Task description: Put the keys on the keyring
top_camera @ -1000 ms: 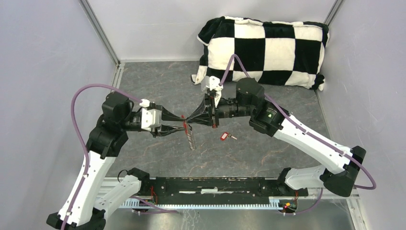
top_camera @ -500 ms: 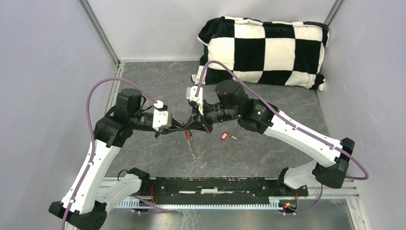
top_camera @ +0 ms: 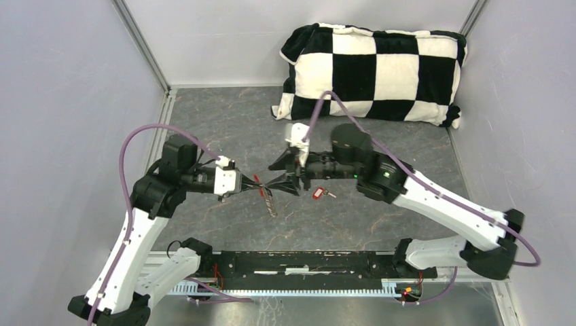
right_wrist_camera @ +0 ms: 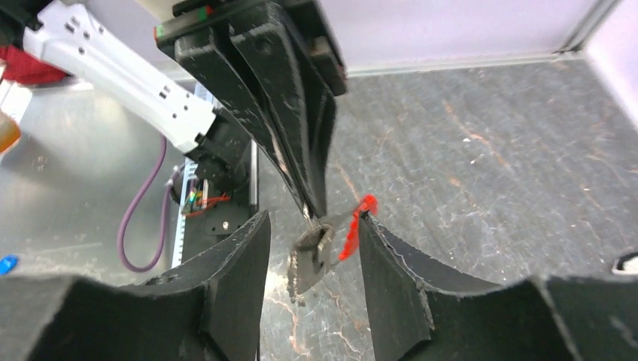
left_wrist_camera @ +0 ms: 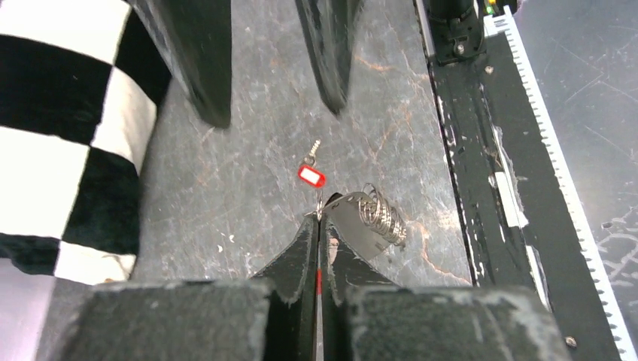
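My left gripper (top_camera: 260, 185) is shut on the keyring's red fob (top_camera: 257, 181), held above the table's middle. In the left wrist view only a red sliver shows between the pressed fingers (left_wrist_camera: 305, 248). A coil of silver rings (left_wrist_camera: 378, 214) and a flat grey metal piece hang past the fingertips. My right gripper (top_camera: 280, 174) stands open just short of the keyring (right_wrist_camera: 350, 229) without touching it. The red-headed key (top_camera: 316, 193) lies on the table just right of both grippers. Whether the flat grey piece is the dark-headed key, I cannot tell.
A black-and-white checkered pillow (top_camera: 377, 71) lies against the back wall. A black rail (top_camera: 306, 261) with the arm bases runs along the near edge. Grey walls close in the left and right sides.
My left gripper has closed on the keyring's fob. My right gripper, shut on the keyring before, has opened and drawn back slightly to the right.
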